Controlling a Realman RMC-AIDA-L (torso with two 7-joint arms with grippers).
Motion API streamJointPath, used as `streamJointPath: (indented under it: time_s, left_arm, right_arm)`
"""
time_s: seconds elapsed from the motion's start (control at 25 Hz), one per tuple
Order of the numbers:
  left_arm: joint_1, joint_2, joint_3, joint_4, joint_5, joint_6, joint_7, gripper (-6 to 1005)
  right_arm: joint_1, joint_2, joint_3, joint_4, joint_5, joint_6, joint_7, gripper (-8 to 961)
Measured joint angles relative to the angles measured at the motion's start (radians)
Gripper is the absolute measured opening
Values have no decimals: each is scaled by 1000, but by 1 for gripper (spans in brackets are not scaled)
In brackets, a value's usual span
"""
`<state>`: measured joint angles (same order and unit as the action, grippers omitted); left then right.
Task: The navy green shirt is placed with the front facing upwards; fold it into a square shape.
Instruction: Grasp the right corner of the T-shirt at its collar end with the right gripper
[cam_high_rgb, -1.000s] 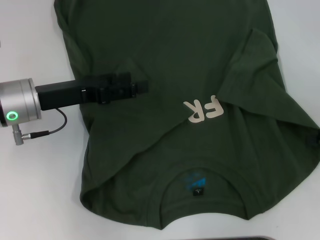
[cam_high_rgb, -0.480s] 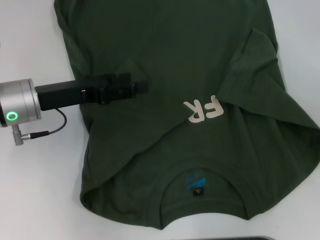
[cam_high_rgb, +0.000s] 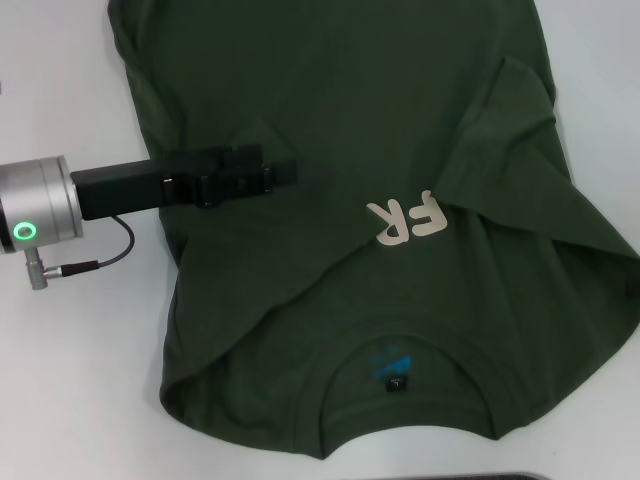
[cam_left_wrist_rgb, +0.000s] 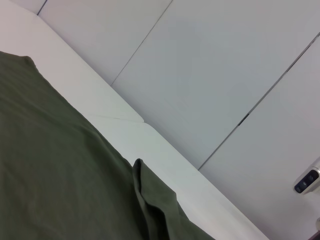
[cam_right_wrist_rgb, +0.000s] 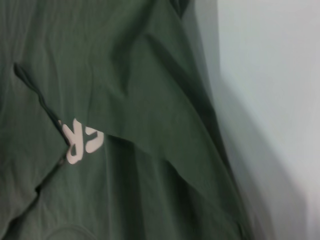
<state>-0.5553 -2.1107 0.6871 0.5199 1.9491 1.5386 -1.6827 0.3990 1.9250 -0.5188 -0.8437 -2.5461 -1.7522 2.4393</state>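
Head view: left gripper (cam_high_rgb: 283, 175) lies over the navy green shirt (cam_high_rgb: 330, 90); finger state unclear, right gripper unseen

- Head view: looks steeply down on the shirt (cam_high_rgb: 360, 130), collar nearest the camera, lettering (cam_high_rgb: 405, 217) reading upside down.
- Left wrist view: set low, close over the shirt (cam_left_wrist_rgb: 55, 170), facing across it toward the wall (cam_left_wrist_rgb: 210, 65).
- Right wrist view: looks down on the shirt (cam_right_wrist_rgb: 125, 165) from close range.
- Head and right wrist views share the lettering (cam_right_wrist_rgb: 80, 140) and the folded flap beside it.
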Motion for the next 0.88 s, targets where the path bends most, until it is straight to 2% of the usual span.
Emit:
streamJointPath:
  time_s: [0.12,0.32,0.52,0.88]
  left_arm:
    - [0,0,0,0,0,0,0,884]
    - [0,0,0,0,-1,0,0,885]
    - [0,2,0,0,-1,0,0,885]
    - [0,2,0,0,-1,-2,1,884]
  right_arm:
    - [9,5,0,0,-33,1,2,440]
    - [23,10,2,-1,-65,4,10,333]
    - [30,2,7,-2,-68,5,22,225]
    - [33,-1,1,-2,-68,5,25,210]
